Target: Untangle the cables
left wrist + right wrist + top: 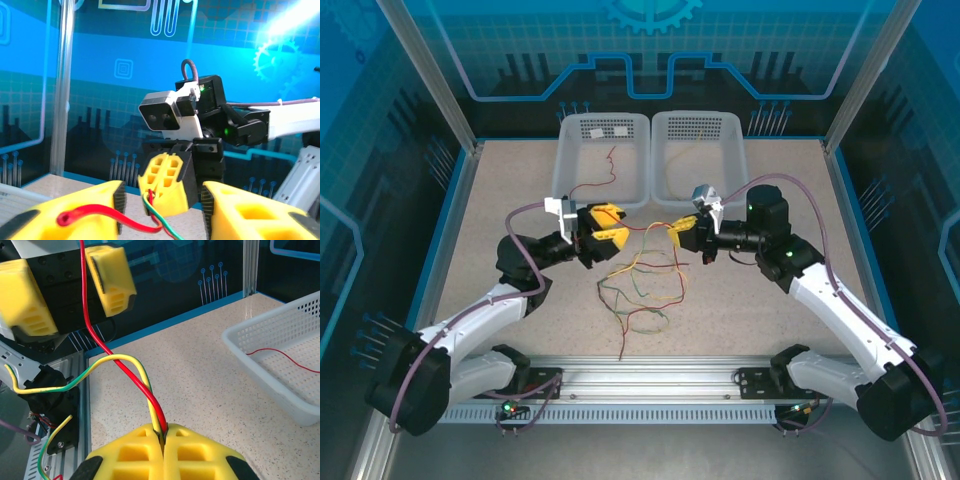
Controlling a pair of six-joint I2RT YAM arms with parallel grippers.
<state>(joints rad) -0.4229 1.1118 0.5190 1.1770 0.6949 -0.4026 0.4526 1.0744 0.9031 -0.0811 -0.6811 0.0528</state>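
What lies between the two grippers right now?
A red cable runs from the left gripper to the right gripper, clearest in the top external view.

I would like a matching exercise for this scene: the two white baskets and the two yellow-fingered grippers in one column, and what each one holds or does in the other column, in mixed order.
Things
1. left white plastic mesh basket
2. right white plastic mesh basket
3. left gripper with yellow fingers
4. right gripper with yellow fingers

States
A. shut on red, green and yellow cables
B. contains a thin yellowish cable
C. jaws apart, a red cable passing between them
D. contains a thin red cable

Pairs: 1-D, 2-B, 3-C, 4-A
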